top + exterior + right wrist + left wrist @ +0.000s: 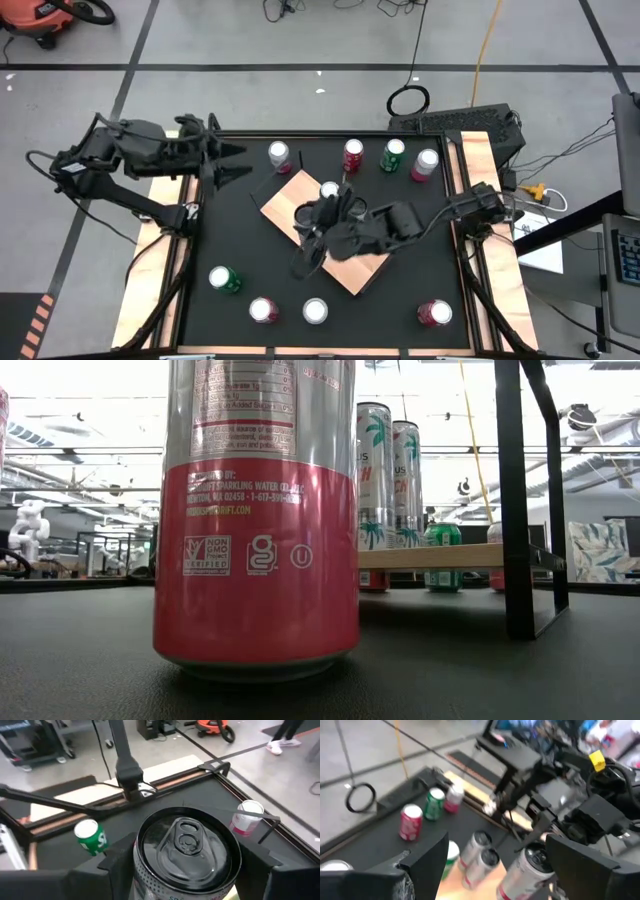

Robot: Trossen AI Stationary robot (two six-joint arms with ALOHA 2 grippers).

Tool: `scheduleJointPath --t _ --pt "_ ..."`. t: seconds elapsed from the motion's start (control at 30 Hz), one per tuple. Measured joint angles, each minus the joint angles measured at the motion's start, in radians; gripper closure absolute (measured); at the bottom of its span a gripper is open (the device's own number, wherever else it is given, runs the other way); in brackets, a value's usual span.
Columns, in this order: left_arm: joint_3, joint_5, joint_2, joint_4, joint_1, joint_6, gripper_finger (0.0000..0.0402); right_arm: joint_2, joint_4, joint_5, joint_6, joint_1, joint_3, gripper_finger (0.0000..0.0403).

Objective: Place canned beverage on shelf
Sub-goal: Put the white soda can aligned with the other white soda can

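The flat rectangular light-tan wood-grain shelf [350, 270] is seen turned diagonally at the middle of the black table [250, 250]. Over it the right gripper [322, 220] is clenched on a tall silver beverage can [187, 850], whose pull-tab top fills the right wrist view between the two dark fingers [262, 862]. In the low view two tall silver cans with palm-tree print [390, 475] are shown standing upright side by side on the shelf board, though which of them is the gripped one cannot be told. The left gripper [232, 160] is held released, its jaws standing apart, near the table's edge at about 10 o'clock, well apart from the shelf. Loose cans are scattered round the shelf: a row of red, green and pink cans [390, 157] at about 1 o'clock, and a green can [224, 280] at about 8 o'clock. A pink-and-silver can [258, 520] stands close before the low camera
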Motion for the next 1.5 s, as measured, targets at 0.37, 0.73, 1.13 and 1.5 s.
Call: scheduleJointPath --t 0.37,0.73,1.13,1.5 --pt "0.000 0.065 0.007 -0.094 -0.013 0.000 0.0069 0.058 -0.182 0.306 0.169 0.110 0.000 0.0167" --pt "0.000 0.062 0.005 -0.112 -0.013 0.001 0.0069 0.059 -0.054 0.314 0.294 0.149 -0.146 0.0166" --pt "0.000 0.061 0.005 -0.123 -0.013 0.001 0.0069 0.059 -0.004 0.314 0.301 0.145 -0.252 0.0167" --pt "0.000 0.061 0.005 -0.126 -0.013 0.002 0.0069 0.057 0.134 0.257 0.222 0.131 -0.341 0.0167"
